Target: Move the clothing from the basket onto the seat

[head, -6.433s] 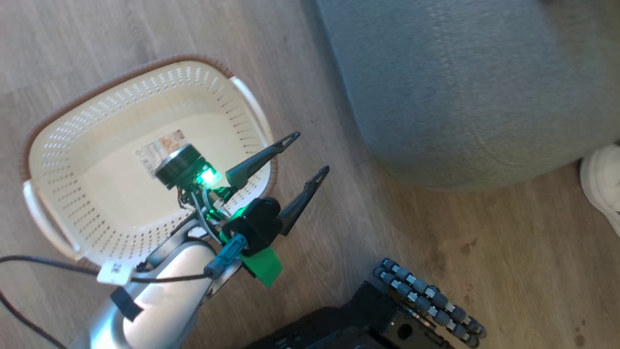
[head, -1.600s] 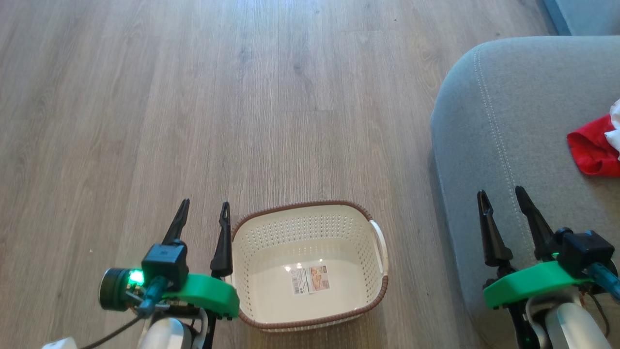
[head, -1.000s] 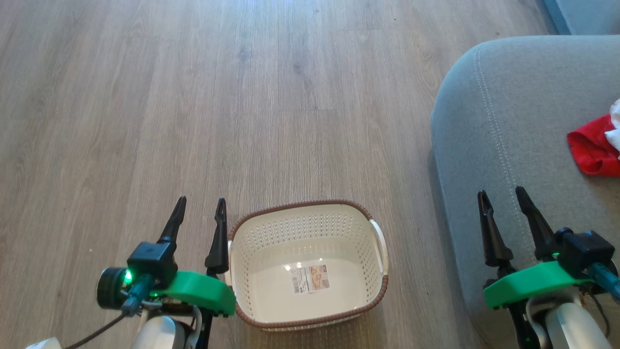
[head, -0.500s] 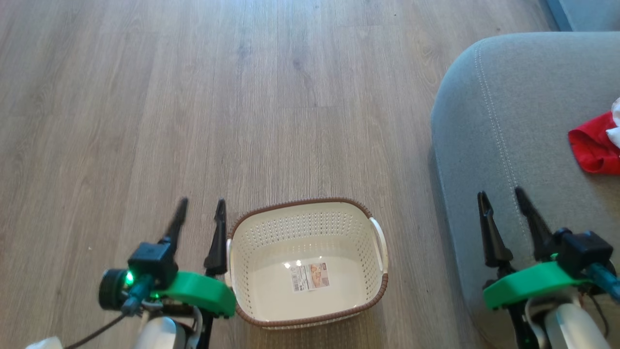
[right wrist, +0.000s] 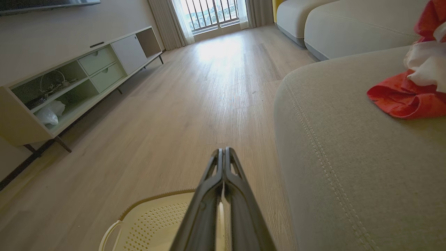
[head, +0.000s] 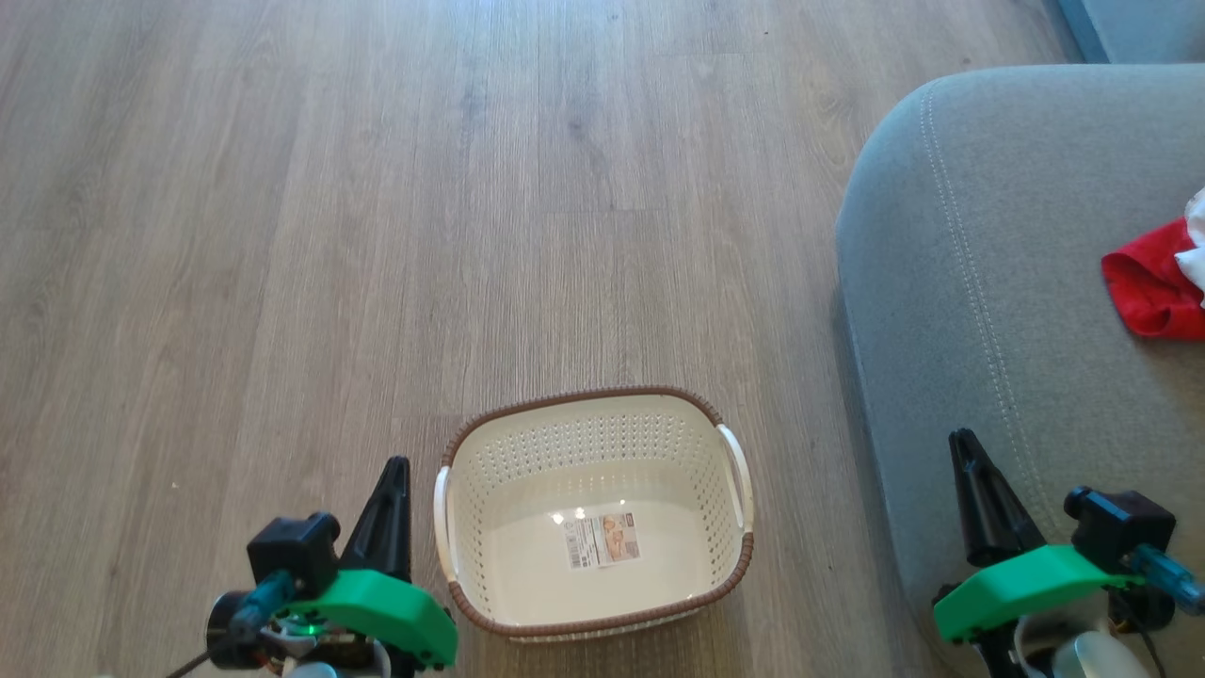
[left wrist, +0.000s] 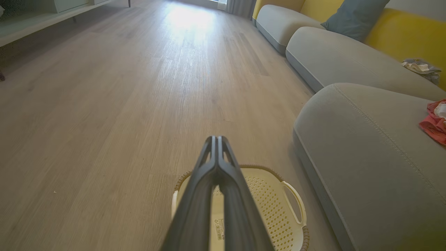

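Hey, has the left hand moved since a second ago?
Yes. The left hand has pulled back toward the robot: its tips stood level with the basket's far rim, now they reach only its side handle. It has shut.

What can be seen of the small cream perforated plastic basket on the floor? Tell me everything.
The small cream perforated plastic basket is a rounded rectangle with a brown woven-look rim and a white loop handle on each short side. It stands upright on the pale wood-look floor, open side up, empty but for a paper label lying on its smooth base. It sits left of the grey fabric seat cushion, a strip of floor between them.
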You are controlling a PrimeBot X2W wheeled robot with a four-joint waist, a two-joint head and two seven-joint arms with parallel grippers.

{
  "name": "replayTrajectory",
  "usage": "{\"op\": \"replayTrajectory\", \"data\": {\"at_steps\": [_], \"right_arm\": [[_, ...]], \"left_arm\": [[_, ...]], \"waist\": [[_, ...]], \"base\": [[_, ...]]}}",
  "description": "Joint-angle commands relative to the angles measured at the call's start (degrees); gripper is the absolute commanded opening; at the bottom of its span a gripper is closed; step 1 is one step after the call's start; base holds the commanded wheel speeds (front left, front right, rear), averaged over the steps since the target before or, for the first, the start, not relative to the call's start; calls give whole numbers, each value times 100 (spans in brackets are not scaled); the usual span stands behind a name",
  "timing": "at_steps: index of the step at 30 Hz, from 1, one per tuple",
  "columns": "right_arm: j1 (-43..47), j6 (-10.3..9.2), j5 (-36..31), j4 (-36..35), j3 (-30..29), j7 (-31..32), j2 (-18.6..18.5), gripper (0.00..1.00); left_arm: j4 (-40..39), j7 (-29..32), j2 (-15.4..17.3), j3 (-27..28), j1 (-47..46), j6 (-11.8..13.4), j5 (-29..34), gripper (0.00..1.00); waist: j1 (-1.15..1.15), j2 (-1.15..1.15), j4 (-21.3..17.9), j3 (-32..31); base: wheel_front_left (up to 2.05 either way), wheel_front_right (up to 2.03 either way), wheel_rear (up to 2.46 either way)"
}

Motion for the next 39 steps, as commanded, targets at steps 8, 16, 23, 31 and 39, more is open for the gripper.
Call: {"op": "replayTrajectory", "data": {"at_steps": [8, 16, 23, 31, 39], "right_arm": [[-227, 7, 599, -179, -110, 158, 2, 0], [-261, 10, 1090, -174, -158, 282, 30, 0], [-286, 12, 1458, -171, -197, 378, 52, 0], [-320, 15, 1946, -166, -250, 506, 83, 0], [-354, 18, 2434, -161, -307, 638, 116, 0]], "left_arm": [[-140, 117, 45, 175, -251, -121, -643, 0], [-111, 225, 68, 266, -283, -213, -1177, 0], [-100, 309, 82, 339, -304, -282, -1576, 0], [-90, 426, 97, 441, -327, -373, -2103, 0], [-75, 547, 109, 549, -352, -464, -2628, 0]], "waist": [[0, 0, -6, -21], [0, 0, -12, -41], [0, 0, -17, -56], [0, 0, -23, -75], [0, 0, -29, -95]], "base": [[0, 0, 0], [0, 0, 0], [0, 0, 0], [0, 0, 0], [0, 0, 0]]}}
